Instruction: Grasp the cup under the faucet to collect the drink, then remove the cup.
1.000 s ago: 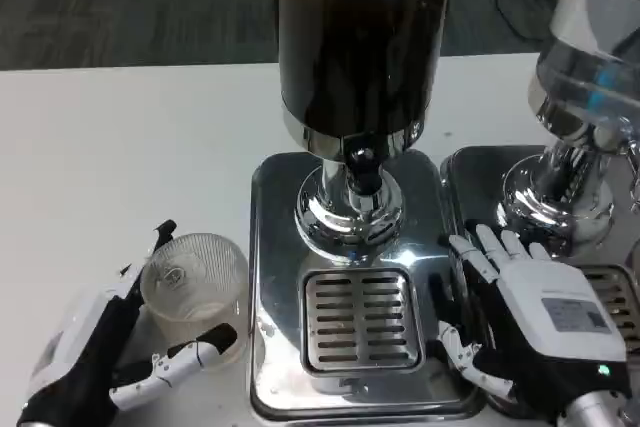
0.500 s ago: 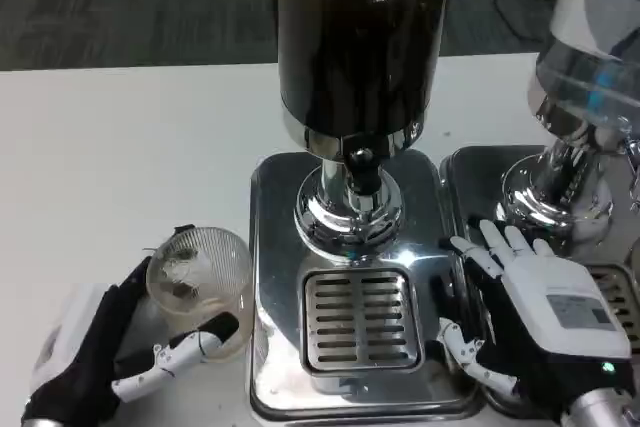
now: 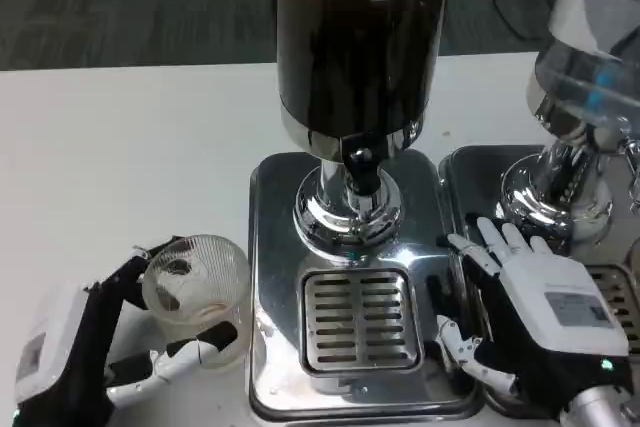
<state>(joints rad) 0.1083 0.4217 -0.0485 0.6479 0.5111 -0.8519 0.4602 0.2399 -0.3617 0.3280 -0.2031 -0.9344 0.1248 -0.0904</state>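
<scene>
Left hand (image 3: pixel 85 347) is grasping the clear cup (image 3: pixel 195 292) on the white table (image 3: pixel 120 167), left of the drip tray (image 3: pixel 355 322) | cup contents unclear | dispenser tank (image 3: pixel 360 27) is holding dark drink | right hand (image 3: pixel 530 317) is resting released, fingers spread.

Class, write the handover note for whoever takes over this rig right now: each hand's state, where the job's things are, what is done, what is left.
Left hand: holds the cup on the table, left of the dispenser base.
Right hand: open, empty, resting on the base's right side.
Faucet: above the drip grille, nothing beneath it.
Done: cup grasped.
Left: whether the drink is collected can't be told; cup stands clear of the faucet.
</scene>
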